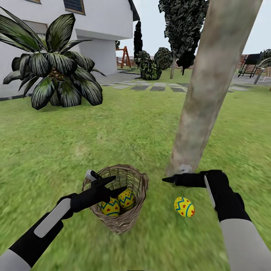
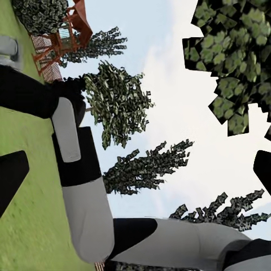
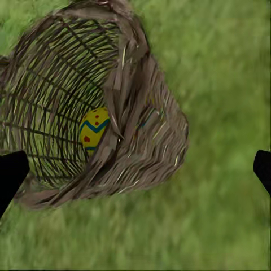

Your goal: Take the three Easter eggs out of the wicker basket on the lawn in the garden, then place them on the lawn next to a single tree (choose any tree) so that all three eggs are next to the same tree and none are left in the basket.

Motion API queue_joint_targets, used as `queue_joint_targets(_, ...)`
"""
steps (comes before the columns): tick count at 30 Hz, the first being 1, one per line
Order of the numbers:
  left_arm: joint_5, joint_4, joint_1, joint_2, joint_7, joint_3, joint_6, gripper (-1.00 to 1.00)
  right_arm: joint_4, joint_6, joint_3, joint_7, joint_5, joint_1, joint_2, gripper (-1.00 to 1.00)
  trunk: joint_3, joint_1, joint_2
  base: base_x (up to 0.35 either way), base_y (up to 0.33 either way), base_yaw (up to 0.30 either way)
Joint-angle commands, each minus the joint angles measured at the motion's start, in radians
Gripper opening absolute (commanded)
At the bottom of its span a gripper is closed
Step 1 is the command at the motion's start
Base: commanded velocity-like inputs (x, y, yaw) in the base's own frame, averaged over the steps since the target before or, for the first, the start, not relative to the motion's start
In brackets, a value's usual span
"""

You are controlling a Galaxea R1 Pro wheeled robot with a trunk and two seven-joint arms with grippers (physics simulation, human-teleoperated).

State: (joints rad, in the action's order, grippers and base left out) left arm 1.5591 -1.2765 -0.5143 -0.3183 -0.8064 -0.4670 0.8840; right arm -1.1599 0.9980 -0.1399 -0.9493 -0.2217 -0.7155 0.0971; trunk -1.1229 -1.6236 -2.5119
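Eggs: one egg (image 1: 184, 206) lies on the lawn (image 1: 113, 128) just beside the tree (image 1: 210, 90); two eggs (image 1: 118, 203) sit touching in the wicker basket (image 1: 133, 216), which stands near the trunk.
Left gripper (image 1: 113, 185): fingers spread and empty, poised over the basket's rim above the two eggs.
Right gripper (image 1: 167, 180): released, holding nothing, near the trunk's foot above the placed egg.
Handling: you should expect the eggs to be light, rigid, smooth and rounded, likely to slip or roll; pinch one across its widest middle; the basket looks light enough to tip if nudged.
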Motion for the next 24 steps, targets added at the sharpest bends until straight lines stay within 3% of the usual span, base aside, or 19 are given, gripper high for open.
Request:
queue_joint_targets(1,0.006,0.000,-0.001,-0.001,-0.001,-0.002,0.004,1.00,-0.020,0.004,-0.013,-0.012,-0.010,0.006,0.000,1.00,-0.001,0.000,0.000,0.000,0.000,0.000)
queue_joint_targets(2,0.006,0.000,-0.001,-0.001,-0.001,-0.002,0.004,1.00,-0.076,0.005,-0.035,-0.015,-0.010,0.026,-0.001,1.00,-0.001,0.000,0.000,0.000,0.000,0.000)
queue_joint_targets(5,0.006,0.001,-0.001,-0.001,-0.001,-0.002,0.004,1.00,-0.171,0.005,-0.052,-0.019,-0.010,0.062,-0.004,1.00,-0.001,0.000,0.000,0.000,0.000,0.000)
queue_joint_targets(10,0.006,0.001,-0.001,-0.001,-0.001,-0.002,0.004,1.00,-0.231,0.005,-0.053,-0.020,-0.011,0.087,-0.006,1.00,-0.001,0.000,0.000,0.000,0.000,0.000)
queue_joint_targets(13,0.006,0.001,-0.001,-0.001,-0.001,-0.002,0.004,1.00,-0.235,0.005,-0.037,-0.041,-0.012,0.092,-0.007,1.00,-0.001,0.000,0.000,0.000,0.000,0.000)
queue_joint_targets(17,0.006,0.002,-0.001,-0.001,-0.001,-0.002,0.004,1.00,-0.232,0.007,0.023,-0.064,-0.017,0.097,-0.025,1.00,0.000,0.000,0.000,0.000,0.089,0.096)
queue_joint_targets(24,0.006,0.002,-0.001,-0.001,-0.001,-0.002,0.004,1.00,-0.227,0.007,0.037,-0.066,-0.020,0.097,-0.044,1.00,0.004,0.000,0.000,0.000,0.281,0.253)
